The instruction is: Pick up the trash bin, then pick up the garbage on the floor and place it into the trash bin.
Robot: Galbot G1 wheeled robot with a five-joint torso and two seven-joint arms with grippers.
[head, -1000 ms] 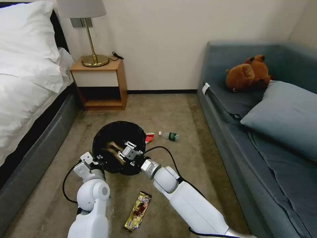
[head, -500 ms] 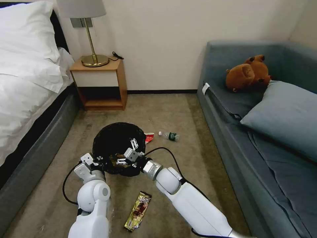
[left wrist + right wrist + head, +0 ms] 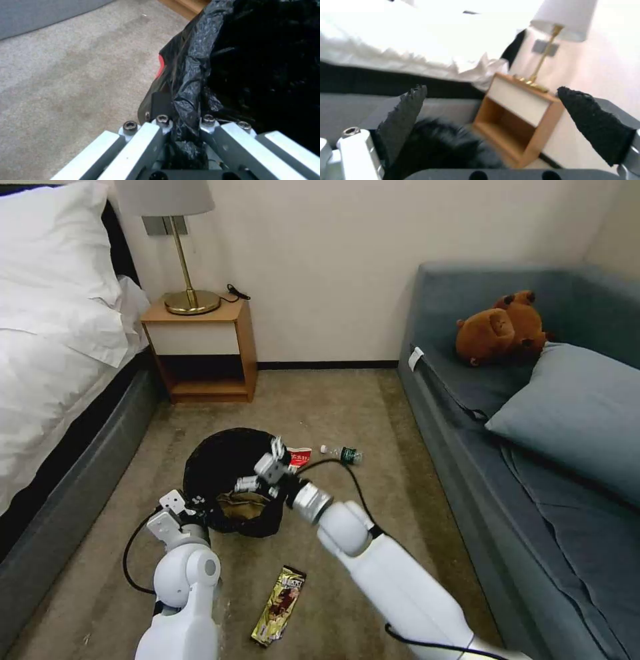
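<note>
Up comes our right gripper (image 3: 267, 465), fingers (image 3: 405, 117) wide, empty; left gripper (image 3: 181, 125) pinches the trash bin (image 3: 227, 473), red packet (image 3: 300, 455) beyond.

Glossy crinkled plastic lines the trash bin (image 3: 230, 473).

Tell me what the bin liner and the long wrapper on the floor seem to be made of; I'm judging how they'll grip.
The trash bin liner looks like thin glossy black plastic film: it crinkles and folds where the left gripper pinches it. The snack wrapper looks like metallised foil or plastic, going by its shiny gold-brown surface; which one is unclear.
</note>
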